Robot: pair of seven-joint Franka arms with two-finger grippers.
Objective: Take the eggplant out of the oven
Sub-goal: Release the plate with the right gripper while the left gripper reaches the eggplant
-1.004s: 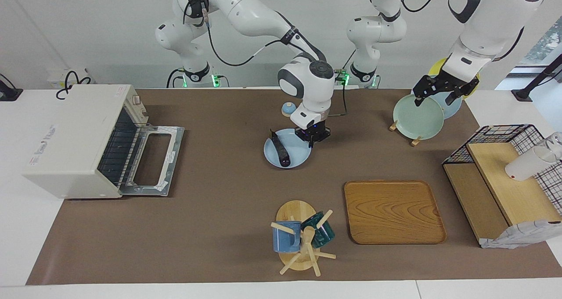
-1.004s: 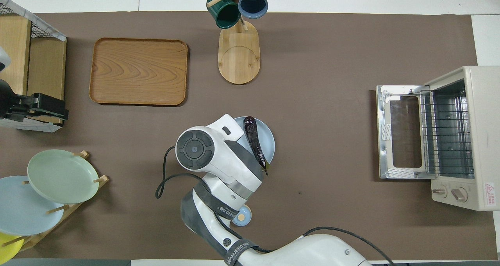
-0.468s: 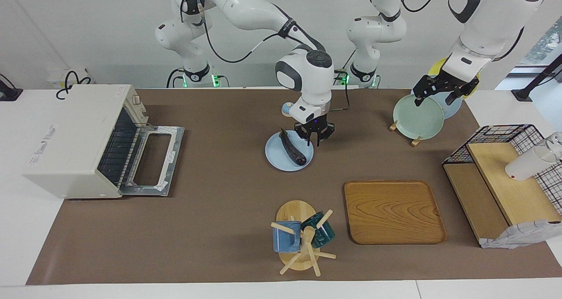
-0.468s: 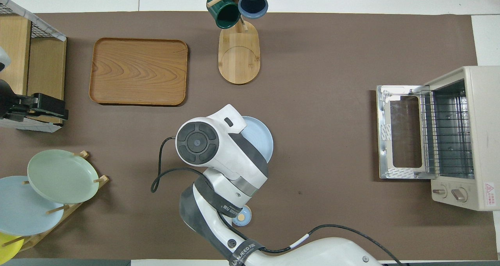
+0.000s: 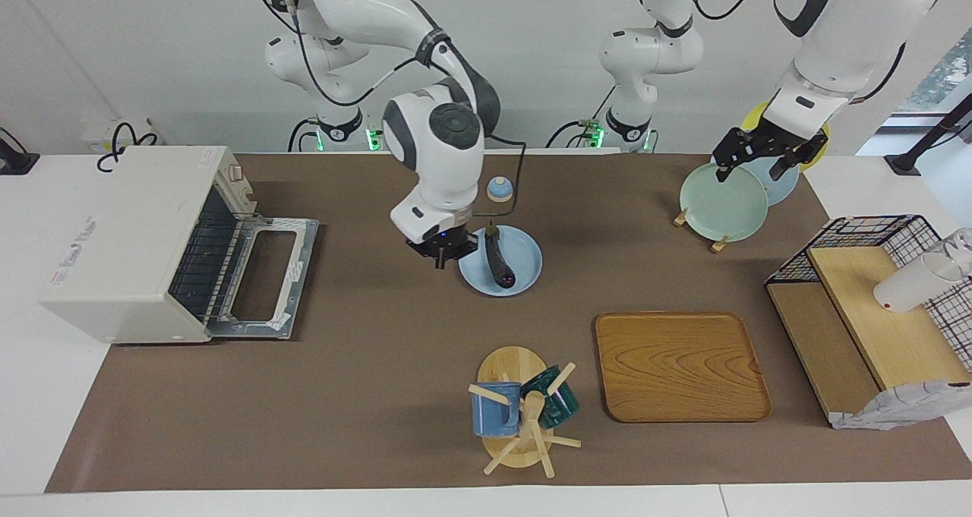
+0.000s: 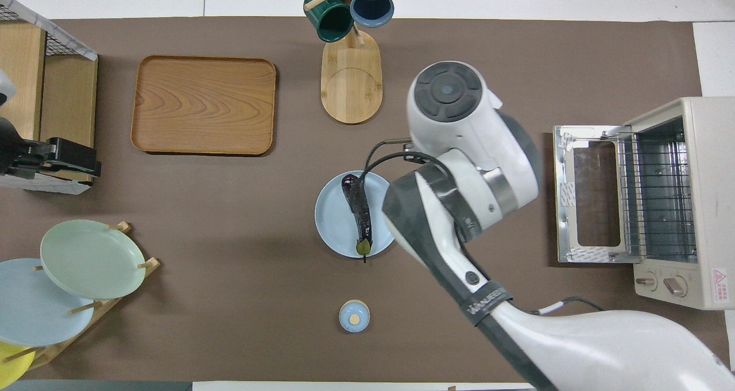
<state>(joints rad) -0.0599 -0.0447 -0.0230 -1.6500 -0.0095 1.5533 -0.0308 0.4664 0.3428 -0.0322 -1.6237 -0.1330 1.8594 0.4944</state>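
The dark purple eggplant [image 5: 498, 263] lies on a light blue plate [image 5: 528, 263] at mid-table, outside the oven; it also shows in the overhead view [image 6: 357, 204] on the plate [image 6: 333, 224]. The white oven [image 5: 129, 244] stands at the right arm's end of the table with its glass door [image 5: 262, 274] dropped open and its wire rack [image 6: 657, 190] bare. My right gripper [image 5: 439, 253] hangs low beside the plate, toward the oven, and holds nothing. My left gripper [image 5: 752, 164] is open by the wire basket shelf and waits.
A small blue lid [image 5: 497, 189] lies nearer to the robots than the plate. A mug tree [image 5: 520, 411] and a wooden tray [image 5: 680, 365] lie farther out. A plate rack and a wire basket shelf [image 5: 873, 304] stand at the left arm's end.
My right gripper has swung from the plate's left-arm side across to its oven side. The eggplant stays on the plate, now uncovered in the overhead view. The left arm has not moved.
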